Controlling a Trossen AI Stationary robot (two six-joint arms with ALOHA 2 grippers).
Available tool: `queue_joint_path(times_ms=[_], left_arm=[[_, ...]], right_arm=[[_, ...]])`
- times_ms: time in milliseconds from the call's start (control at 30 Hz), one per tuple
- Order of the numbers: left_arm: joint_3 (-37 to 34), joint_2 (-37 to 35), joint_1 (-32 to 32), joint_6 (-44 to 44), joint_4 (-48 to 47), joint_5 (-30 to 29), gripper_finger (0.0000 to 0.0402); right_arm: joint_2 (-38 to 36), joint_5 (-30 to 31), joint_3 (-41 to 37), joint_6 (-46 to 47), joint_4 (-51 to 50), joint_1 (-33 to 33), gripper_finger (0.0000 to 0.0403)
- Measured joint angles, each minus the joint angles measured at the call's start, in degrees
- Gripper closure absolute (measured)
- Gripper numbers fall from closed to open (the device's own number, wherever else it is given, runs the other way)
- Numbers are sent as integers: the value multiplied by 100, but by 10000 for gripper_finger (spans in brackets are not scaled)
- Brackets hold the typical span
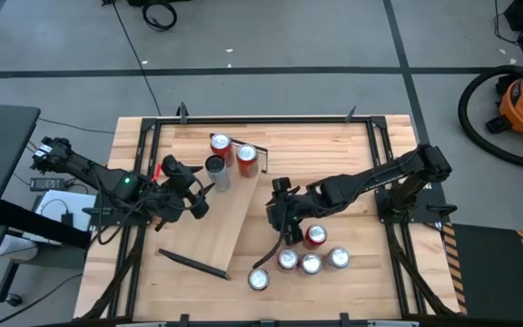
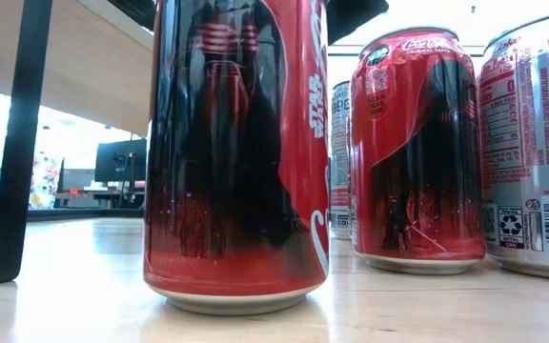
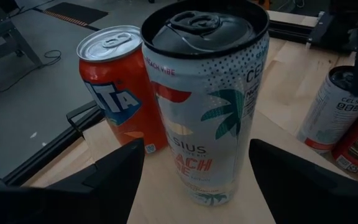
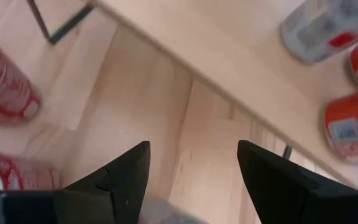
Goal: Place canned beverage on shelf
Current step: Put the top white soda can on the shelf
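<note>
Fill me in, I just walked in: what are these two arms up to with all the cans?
They are stocking a shelf with drink cans. The left end effector is open around a tall pale Celsius can standing on the shelf beside two orange cans. The right end effector is open and empty, hovering by a cluster of red cans waiting on the table.

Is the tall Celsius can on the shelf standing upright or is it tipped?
Upright. The Celsius can stands on its base on the shelf, lid up, between the open left claw fingers.
</note>
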Motion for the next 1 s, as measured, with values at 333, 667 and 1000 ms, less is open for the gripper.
queue_joint_path(times_ms=[333, 667, 1000], left_arm=[[0, 0, 0, -3, -6, 2, 99], [4, -2, -28, -47, -152, 541, 99], [2, 13, -614, -561, -610, 947, 99]], right_arm=[[-198, 223, -4, 686, -652, -17, 102], [-594, 531, -4, 1453, -1444, -15, 80], [-601, 811, -7, 1492, -1697, 123, 80]])
